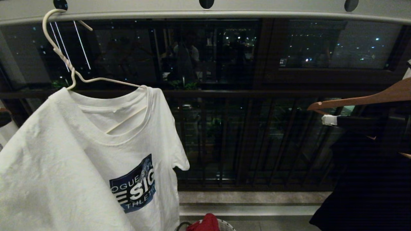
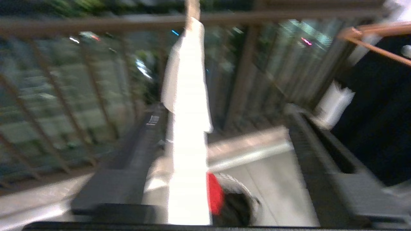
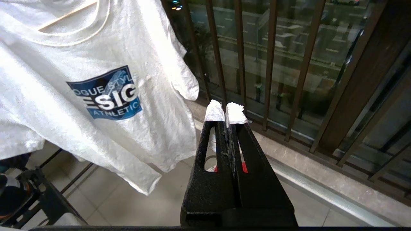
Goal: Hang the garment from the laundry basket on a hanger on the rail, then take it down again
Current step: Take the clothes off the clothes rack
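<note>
A: Right claw [image 3: 226, 112] first. State?

B: Fingers [image 3: 213, 112] pressed together, white-wrapped tips touching, nothing between them. It sits in open air in front of the railing [image 3: 269, 64], with the shirt [image 3: 106, 96] off at its 10 o'clock, not touching.

A: Left claw [image 2: 221, 128]?

B: Wide. Two dark fingers [image 2: 128, 166] well apart in its wrist view, heavily blurred. The shirt [image 2: 189, 112] shows edge-on as a bright white strip between them. Cannot tell whether either finger touches the cloth.

A: Where is the shirt in the head view?

B: At 8 o'clock, hanging on the wire hanger [image 1: 69, 69]. Its hook is over the rail [image 1: 257, 12] at 11 o'clock, near one of the round black holes. The hanger sits tilted; one wire arm runs into the collar. Shirt [image 1: 80, 160] front faces the camera, blue print low on the chest.

A: Basket?

B: Only its rim [image 1: 226, 224] at 6 o'clock, on the floor, with a red cloth [image 1: 204, 223] in it. In the left wrist view, basket [image 2: 244, 195] and cloth [image 2: 214, 195] lie just behind the shirt's lower edge.

A: Anything else?

B: A wooden hanger [image 1: 362, 98] at 3 o'clock carrying a black garment [image 1: 369, 179].
</note>
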Robot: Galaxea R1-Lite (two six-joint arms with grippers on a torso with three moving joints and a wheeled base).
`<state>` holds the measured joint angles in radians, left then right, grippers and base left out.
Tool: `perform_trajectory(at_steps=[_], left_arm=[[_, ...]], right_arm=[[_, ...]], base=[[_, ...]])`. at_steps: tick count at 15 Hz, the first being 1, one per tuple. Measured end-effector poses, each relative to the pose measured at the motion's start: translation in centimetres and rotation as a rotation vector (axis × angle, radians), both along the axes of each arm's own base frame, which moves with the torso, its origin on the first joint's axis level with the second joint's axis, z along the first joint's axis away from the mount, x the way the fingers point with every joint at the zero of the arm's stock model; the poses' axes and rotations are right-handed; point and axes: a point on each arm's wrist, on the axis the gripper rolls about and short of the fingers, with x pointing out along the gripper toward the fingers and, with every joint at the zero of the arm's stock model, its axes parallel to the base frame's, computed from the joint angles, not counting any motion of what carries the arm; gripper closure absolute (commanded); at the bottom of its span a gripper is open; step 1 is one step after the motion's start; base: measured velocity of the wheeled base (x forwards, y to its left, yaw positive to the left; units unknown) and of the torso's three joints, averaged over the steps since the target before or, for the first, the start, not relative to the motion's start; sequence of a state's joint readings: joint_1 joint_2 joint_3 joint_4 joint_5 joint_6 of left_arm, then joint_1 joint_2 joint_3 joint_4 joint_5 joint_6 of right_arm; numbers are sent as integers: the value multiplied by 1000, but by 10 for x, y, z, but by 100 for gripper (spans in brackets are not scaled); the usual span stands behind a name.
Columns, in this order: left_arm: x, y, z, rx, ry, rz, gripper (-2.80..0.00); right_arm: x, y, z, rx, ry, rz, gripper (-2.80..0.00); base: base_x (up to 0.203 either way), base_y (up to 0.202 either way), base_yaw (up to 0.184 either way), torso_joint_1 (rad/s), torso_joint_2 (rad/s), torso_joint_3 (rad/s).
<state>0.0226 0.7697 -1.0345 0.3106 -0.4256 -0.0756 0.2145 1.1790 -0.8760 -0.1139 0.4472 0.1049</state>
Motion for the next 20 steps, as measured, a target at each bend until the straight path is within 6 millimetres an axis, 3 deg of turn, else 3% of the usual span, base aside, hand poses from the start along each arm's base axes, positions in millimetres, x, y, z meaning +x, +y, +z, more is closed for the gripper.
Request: perform_trajectory(at_steps=[5,9,15,20], left_arm=[[-25,-1,0,-4,60,-29,0],[-50,-1,-2,-8,72,-27,0],[-61,-1,-9,-6,123,-12,0],[-66,0,-14,2,155,62,0]], right_arm=[[3,6,-4,11,32,39,0],[-5,22,4,55,38,132,0],[1,78,43,135,3,373,0],[12,137,62,204,-90,540,0]], base=[[0,0,0,0,0,0],[0,0,0,0,0,0],[0,0,0,0,0,0],[0,0,0,0,0,0]])
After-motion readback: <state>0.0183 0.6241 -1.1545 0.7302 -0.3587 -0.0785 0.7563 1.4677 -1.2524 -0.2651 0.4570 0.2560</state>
